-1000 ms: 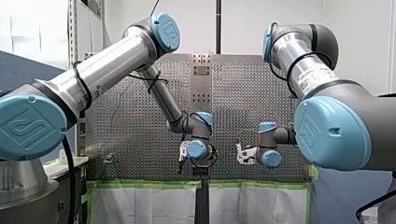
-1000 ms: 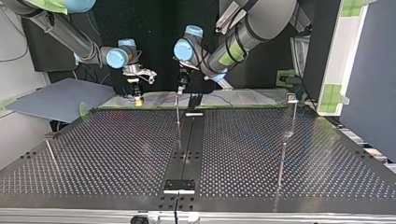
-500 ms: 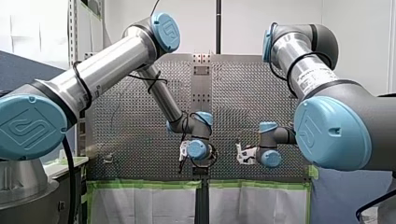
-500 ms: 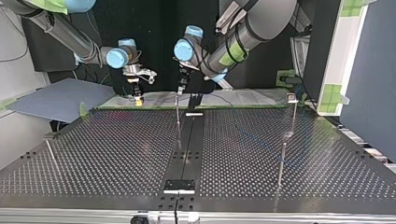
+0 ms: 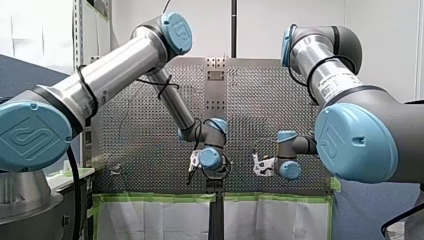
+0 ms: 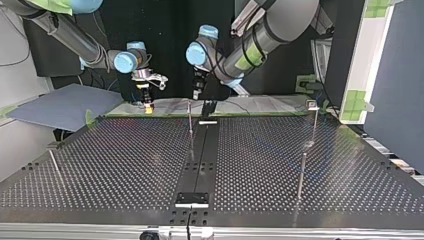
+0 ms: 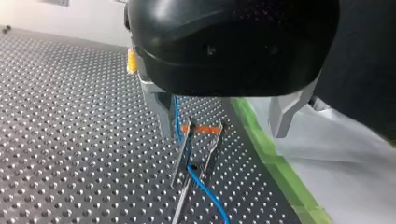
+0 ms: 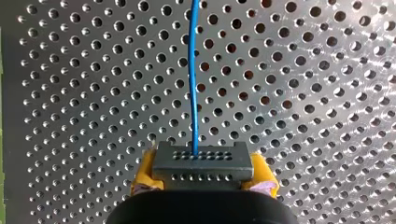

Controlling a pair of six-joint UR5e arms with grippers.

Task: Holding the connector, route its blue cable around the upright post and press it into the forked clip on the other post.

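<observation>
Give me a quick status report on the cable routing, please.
Left gripper open above forked clip. Right gripper shut on connector. Blue cable at clip, seating unclear. Nothing blocking.

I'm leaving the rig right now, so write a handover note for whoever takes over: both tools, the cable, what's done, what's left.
Right tool: shut on the connector; the blue cable runs ahead from it.
Left tool: open, empty, over the forked clip.
Done: the cable lies between the clip's prongs, as far as the left wrist view shows.
Left: check it is pressed fully in; the rest of its route does not show clearly.
</observation>
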